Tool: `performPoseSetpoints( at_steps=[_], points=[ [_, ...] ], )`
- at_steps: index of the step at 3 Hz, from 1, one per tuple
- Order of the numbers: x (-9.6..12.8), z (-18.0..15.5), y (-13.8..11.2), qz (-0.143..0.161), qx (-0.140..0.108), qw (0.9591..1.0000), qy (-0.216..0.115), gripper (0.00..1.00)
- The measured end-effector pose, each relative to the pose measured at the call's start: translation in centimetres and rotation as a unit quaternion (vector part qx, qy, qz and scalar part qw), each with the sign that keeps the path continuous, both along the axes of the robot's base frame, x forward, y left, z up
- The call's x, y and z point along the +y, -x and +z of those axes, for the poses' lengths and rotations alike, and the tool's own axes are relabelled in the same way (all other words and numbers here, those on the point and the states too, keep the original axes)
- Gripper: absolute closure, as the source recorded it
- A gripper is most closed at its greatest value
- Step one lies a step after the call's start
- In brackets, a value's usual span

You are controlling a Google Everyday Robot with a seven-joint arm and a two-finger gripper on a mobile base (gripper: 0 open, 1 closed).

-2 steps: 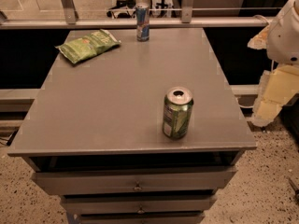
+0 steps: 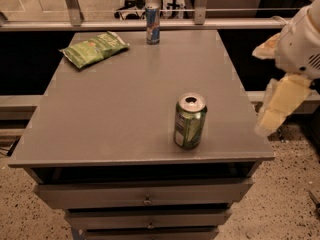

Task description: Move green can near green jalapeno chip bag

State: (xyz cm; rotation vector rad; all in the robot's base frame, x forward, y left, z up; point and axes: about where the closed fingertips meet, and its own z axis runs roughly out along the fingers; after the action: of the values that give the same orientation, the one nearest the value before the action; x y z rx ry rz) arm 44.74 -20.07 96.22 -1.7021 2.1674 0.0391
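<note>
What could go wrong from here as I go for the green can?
1. The tool hangs off the right side of the table, apart from the green can. The can stands upright near the front edge, so a sideways approach could tip it or push it off.
2. The blue-and-silver can stands at the far edge, right of the green jalapeno chip bag; a careless carry could knock it over.
</note>
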Motion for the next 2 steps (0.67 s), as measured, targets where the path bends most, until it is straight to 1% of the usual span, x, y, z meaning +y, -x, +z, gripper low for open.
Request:
performPoseSetpoints(
  at_steps=[1, 2],
  points=[
    [3.5, -2.7, -2.0, 0.021, 0.005, 0.9943, -0.104, 0.00],
    [8.3, -4.8, -2.4, 0.053, 0.003, 0.9735, -0.222, 0.00]
  ],
)
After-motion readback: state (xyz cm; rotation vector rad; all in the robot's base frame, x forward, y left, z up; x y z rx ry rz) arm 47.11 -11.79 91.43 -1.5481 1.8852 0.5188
